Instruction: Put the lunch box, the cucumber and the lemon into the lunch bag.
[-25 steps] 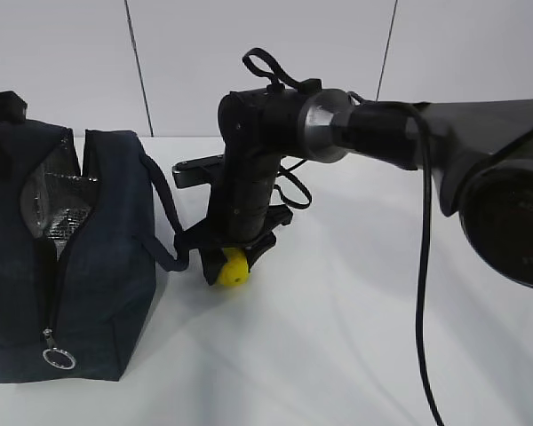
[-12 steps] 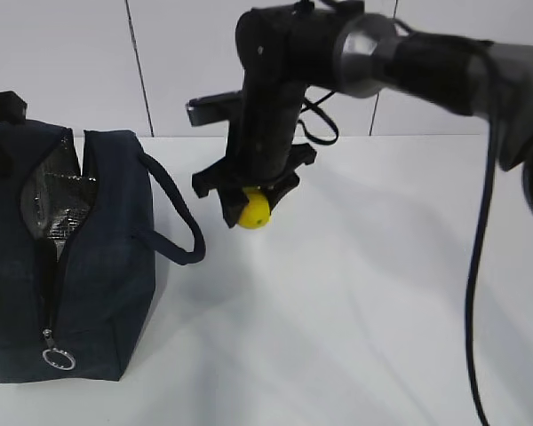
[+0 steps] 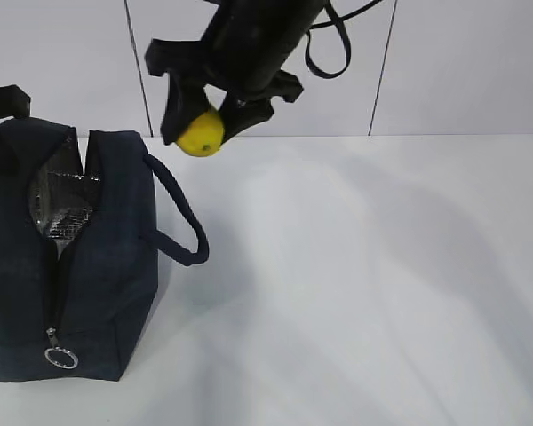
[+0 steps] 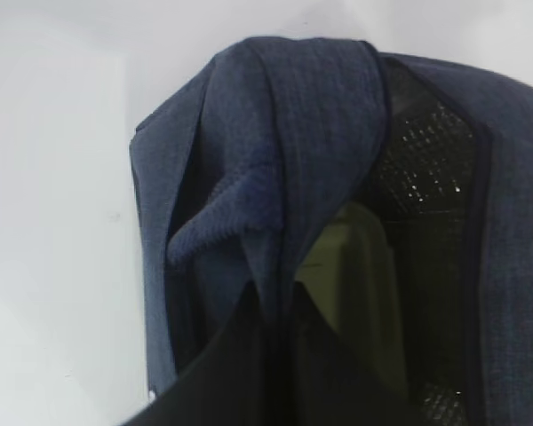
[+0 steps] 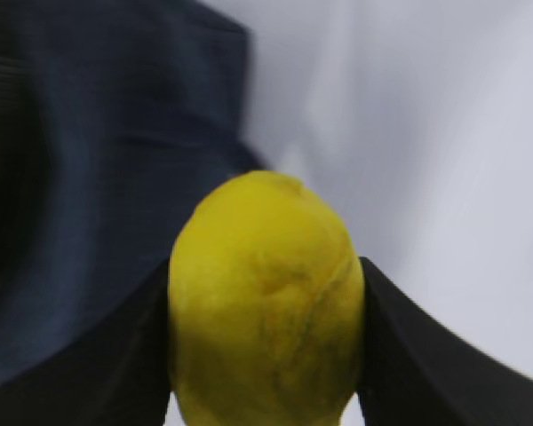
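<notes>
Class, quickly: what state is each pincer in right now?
Left pincer: shut, apparently pinching the lunch bag fabric.
Right pincer: closed on the lemon.

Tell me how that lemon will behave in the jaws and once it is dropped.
The lemon looks firm: the right gripper clamps it from both sides and its skin shows no dent. Its rounded, smooth sides could let it slip or twist if the squeeze loosens. Being roundish, it would probably roll once released, so let it go over the lunch bag.
</notes>
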You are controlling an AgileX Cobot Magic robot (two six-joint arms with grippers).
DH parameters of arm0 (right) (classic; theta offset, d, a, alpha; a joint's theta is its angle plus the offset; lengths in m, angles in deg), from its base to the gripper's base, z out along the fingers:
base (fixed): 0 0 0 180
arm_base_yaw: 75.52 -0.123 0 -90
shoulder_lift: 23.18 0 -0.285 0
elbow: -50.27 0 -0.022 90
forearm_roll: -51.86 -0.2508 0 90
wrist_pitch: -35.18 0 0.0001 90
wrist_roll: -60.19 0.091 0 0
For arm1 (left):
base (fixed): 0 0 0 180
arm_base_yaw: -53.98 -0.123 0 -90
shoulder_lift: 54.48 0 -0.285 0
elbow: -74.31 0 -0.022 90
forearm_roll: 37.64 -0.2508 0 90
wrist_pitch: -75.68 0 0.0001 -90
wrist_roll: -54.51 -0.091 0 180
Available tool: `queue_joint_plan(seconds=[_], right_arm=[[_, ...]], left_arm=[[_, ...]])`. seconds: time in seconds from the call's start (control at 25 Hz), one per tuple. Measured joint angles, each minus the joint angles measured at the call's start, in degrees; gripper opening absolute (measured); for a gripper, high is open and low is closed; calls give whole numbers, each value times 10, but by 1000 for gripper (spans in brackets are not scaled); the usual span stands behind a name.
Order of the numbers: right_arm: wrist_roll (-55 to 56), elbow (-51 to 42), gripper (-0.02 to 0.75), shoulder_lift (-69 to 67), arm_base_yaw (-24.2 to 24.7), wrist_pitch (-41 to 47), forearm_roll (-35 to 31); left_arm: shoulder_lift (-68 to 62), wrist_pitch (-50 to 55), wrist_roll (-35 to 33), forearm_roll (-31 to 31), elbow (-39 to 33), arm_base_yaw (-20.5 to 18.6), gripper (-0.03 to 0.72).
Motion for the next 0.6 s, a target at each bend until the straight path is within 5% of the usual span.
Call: queue_joint_plan(seconds=[0.2,0.6], right_arm=[[-15,0,425,0,-23,1,-103],[-43,0,424,-14,-83,-93,-136]], left_arm=[[0,-6,0,32,0,0,-6],[0,-17,-1,93,0,0,-6]])
